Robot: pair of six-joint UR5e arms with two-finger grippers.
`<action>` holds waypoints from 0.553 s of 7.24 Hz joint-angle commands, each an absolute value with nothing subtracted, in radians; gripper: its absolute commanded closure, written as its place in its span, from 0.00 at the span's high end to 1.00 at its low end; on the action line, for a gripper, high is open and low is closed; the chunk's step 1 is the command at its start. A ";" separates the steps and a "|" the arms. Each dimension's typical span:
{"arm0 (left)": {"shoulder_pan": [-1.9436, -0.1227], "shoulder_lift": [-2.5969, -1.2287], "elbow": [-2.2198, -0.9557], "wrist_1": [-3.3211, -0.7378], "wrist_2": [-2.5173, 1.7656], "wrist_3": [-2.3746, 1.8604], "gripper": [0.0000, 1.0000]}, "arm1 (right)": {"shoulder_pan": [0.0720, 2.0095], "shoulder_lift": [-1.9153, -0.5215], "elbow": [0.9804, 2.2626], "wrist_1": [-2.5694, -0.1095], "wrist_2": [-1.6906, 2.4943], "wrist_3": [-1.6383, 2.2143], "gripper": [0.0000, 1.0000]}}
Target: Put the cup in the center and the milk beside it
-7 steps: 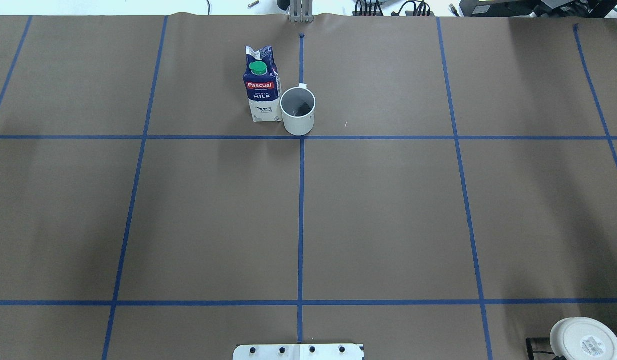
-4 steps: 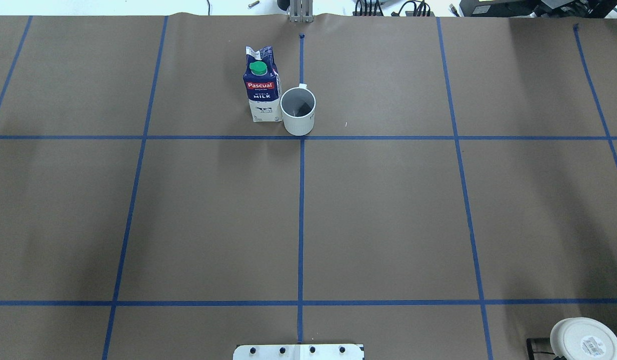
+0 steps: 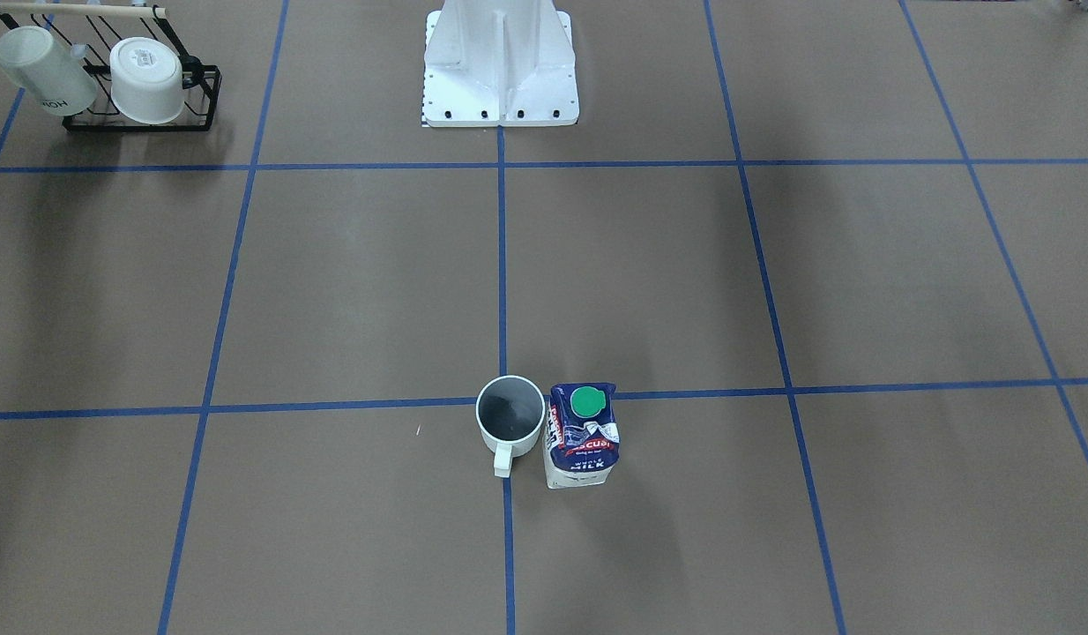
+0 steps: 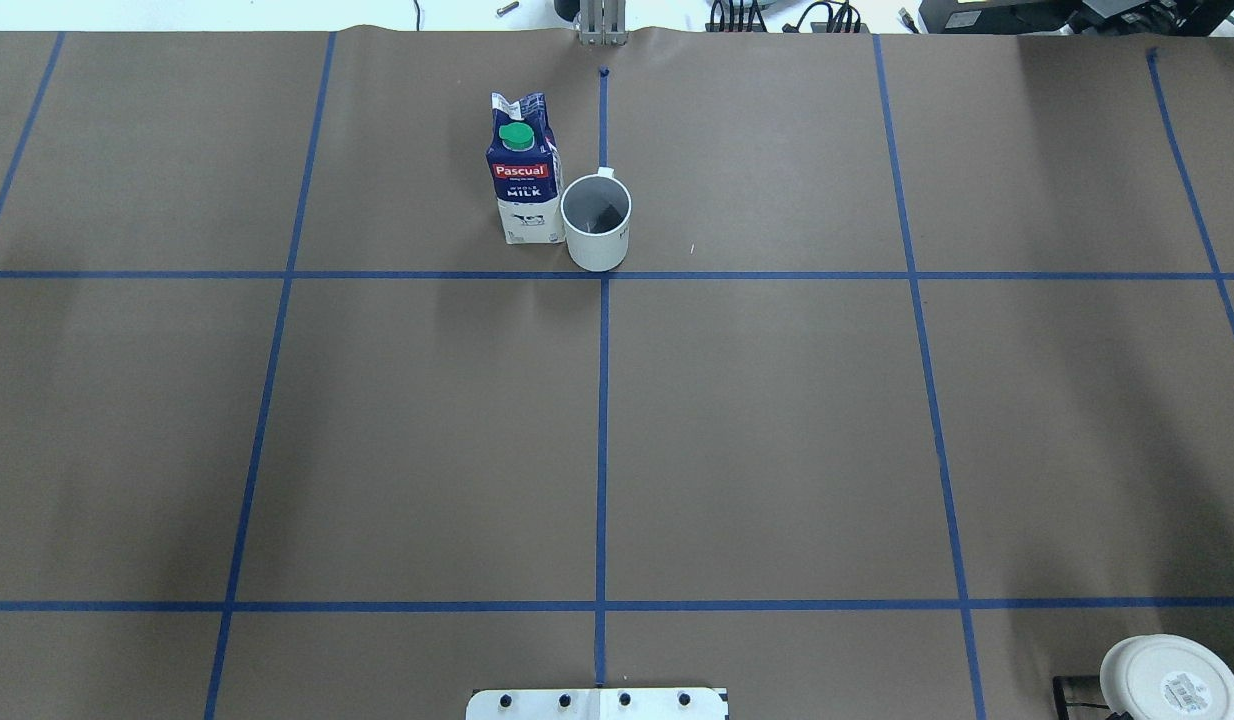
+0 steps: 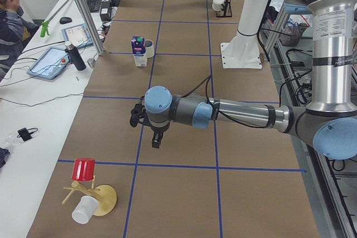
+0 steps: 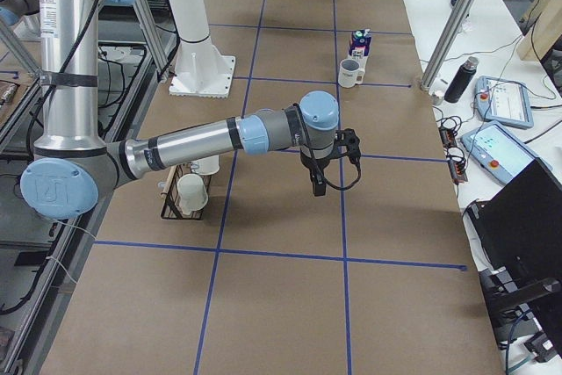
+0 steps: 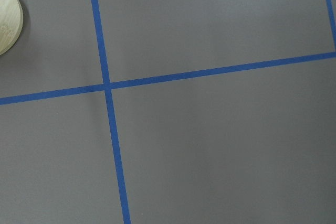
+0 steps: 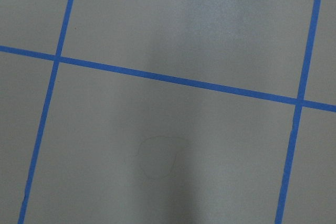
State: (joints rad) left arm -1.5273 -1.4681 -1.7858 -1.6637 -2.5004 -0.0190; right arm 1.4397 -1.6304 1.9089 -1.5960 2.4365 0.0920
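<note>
The cup [image 4: 596, 222], white with a dark grey inside, stands upright at the far edge of the center tape crossing [image 4: 604, 276]; its handle points away from the robot. The milk [image 4: 524, 170] stands upright right beside it, on the robot's left. Both also show in the front view: cup [image 3: 510, 414], milk [image 3: 583, 434]. My left gripper [image 5: 156, 140] hangs over bare paper, far from both. My right gripper [image 6: 318, 183] also hangs over bare paper, far from them. Both grippers show only in the side views, so I cannot tell whether they are open or shut.
A black wire rack [image 3: 138, 122] with two white cups stands near the robot's right side. A wooden mug tree with a red cup [image 5: 83, 169] stands at the left end. The white robot base [image 3: 500, 62] is at the near edge. An operator [image 5: 8, 4] sits at the side bench.
</note>
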 commanded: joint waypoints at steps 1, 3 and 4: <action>-1.528 -1.460 -1.793 -1.664 -2.500 -0.018 0.98 | 1.428 -1.635 1.901 -1.603 2.436 0.092 1.00; -1.528 -1.460 -1.793 -1.664 -2.500 -0.018 0.98 | 1.401 -1.641 1.885 -1.603 2.431 0.095 1.00; -1.528 -1.460 -1.792 -1.664 -2.500 -0.018 0.98 | 1.394 -1.641 1.885 -1.603 2.427 0.094 1.00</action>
State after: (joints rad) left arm -1.5278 -1.4606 -1.7928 -1.6644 -2.5004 -0.0184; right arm 1.4044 -1.6405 1.8883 -1.6028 2.4317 0.0941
